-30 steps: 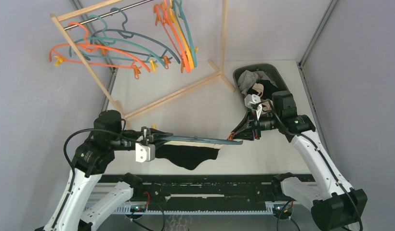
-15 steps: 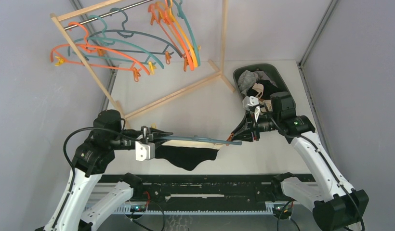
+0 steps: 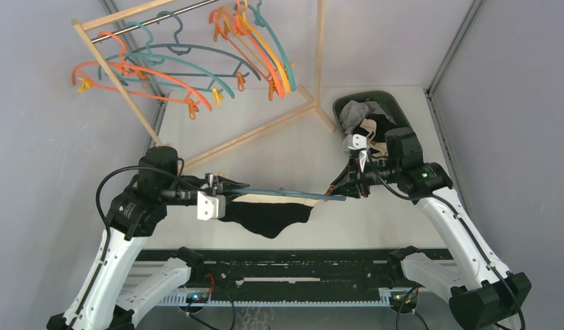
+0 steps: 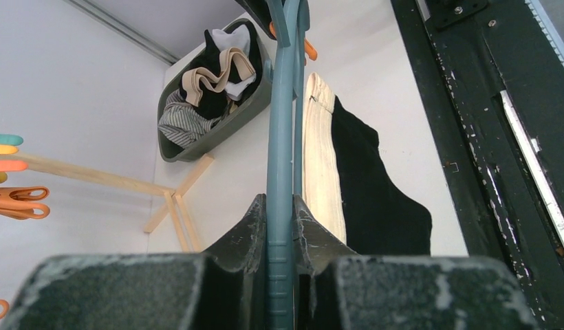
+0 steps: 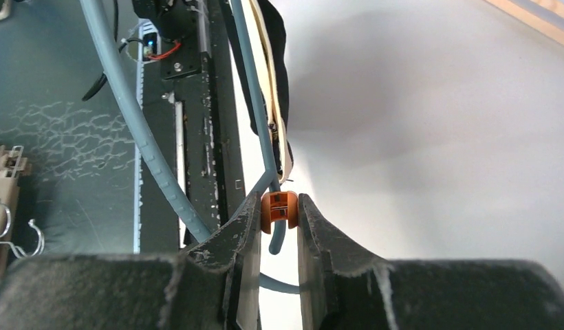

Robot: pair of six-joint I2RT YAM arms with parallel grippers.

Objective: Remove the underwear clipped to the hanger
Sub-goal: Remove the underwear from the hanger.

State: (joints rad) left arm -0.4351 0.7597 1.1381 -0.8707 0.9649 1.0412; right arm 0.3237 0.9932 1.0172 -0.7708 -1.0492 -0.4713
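A blue-grey hanger (image 3: 286, 194) is held level above the table between both arms. My left gripper (image 3: 223, 187) is shut on its left part; in the left wrist view the jaws (image 4: 280, 203) press flat on the hanger bar (image 4: 280, 124). Black underwear (image 3: 265, 216) with a cream waistband (image 4: 319, 151) hangs beneath the bar. My right gripper (image 3: 332, 192) is at the hanger's right end, shut on the orange clip (image 5: 279, 211) there.
A dark green basket (image 3: 365, 94) with mixed clothes stands at the back right. A wooden rack (image 3: 121, 86) at the back left carries several orange, teal and yellow hangers (image 3: 252, 41). A black rail (image 3: 286, 265) runs along the near edge.
Both arms and the hanger have shifted slightly away from the near edge. The hangers on the rack have swung to the right. Both grips are unchanged.
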